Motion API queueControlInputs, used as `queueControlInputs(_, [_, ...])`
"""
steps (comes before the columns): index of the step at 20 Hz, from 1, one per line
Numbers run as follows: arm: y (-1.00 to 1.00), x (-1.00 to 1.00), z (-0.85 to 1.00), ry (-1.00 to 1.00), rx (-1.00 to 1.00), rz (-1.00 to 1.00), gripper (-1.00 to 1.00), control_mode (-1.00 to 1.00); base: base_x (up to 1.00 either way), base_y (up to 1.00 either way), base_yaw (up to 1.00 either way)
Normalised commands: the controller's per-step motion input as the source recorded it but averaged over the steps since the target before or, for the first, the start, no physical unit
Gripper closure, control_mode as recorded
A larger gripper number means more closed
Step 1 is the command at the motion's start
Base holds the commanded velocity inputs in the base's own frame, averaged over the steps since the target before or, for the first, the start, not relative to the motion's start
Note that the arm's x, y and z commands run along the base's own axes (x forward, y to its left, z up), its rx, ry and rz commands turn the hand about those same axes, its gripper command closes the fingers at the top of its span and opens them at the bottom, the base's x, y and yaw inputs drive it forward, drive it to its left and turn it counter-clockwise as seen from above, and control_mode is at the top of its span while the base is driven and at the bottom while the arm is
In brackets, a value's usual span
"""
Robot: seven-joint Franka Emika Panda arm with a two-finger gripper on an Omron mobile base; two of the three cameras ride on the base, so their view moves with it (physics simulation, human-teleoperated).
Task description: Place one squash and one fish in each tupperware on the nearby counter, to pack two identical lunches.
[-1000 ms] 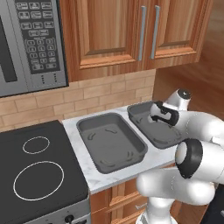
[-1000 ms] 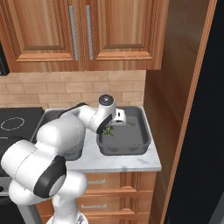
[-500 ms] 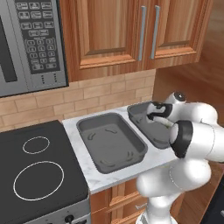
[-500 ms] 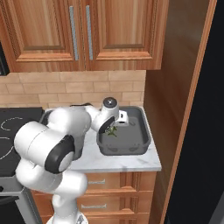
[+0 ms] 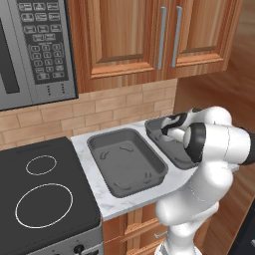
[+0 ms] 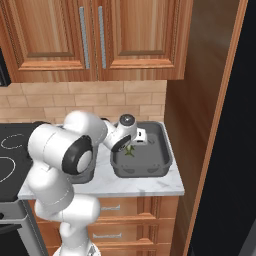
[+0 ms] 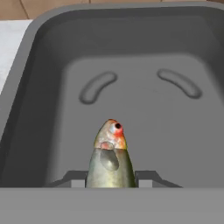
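gripper (image 7: 110, 183) pinched narrow on a slim greenish-yellow fish (image 7: 110, 159) w/ orange-red head and a dark eye; dark finger tips (image 7: 75, 178) sit on either side of its body, head pointing out ahead. fish skin looks smooth, slightly glossy, tapering to a rounded snout. it hangs over the inside of the right-hand dark grey rectangular tupperware (image 7: 39, 65), a deep matte tray w/ rounded corners, wide rim and two short curved ridges moulded into its floor. whether fish touches the floor: can't tell.

right base view: gripper (image 6: 131, 148) low inside that tray (image 6: 165, 150), a bit of green at its tip. left base view: gripper (image 5: 167, 130) over same tray (image 5: 155, 124); second alike dark grey tupperware (image 5: 127, 162) just beside it to the left, same ridges on floor. both trays sit on a white marbled counter (image 5: 112, 206), next to a black glass cooktop (image 5: 42, 199) w/ white rings. brick-pattern backsplash (image 5: 89, 112), wood cabinet doors (image 5: 129, 37) w/ metal bar handles, grey microwave (image 5: 35, 50) above.
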Motion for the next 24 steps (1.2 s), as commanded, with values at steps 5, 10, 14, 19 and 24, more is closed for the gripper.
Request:
queueControlInputs(5, [-0.03, 0.31, -0.01, 0.0, 0.0, 0.0, -1.0, -1.0, 0.0, 0.0, 0.0])
queueControlInputs(10, [-0.01, 0.23, 0.0, 0.0, 0.0, 0.0, -1.0, -1.0, 0.0, 0.0, 0.0])
queueControlInputs(14, [0.0, -0.06, 0.12, 0.0, 0.0, 0.0, -1.0, -1.0, 0.0, 0.0, 0.0])
queueControlInputs(19, [0.0, -0.82, 0.39, -0.06, -0.04, 0.0, -1.0, -1.0, 0.0, 0.0, 0.0])
queueControlInputs(24, [0.04, -0.93, 0.93, -0.2, -0.07, 0.0, -1.0, -1.0, 0.0, 0.0, 0.0])
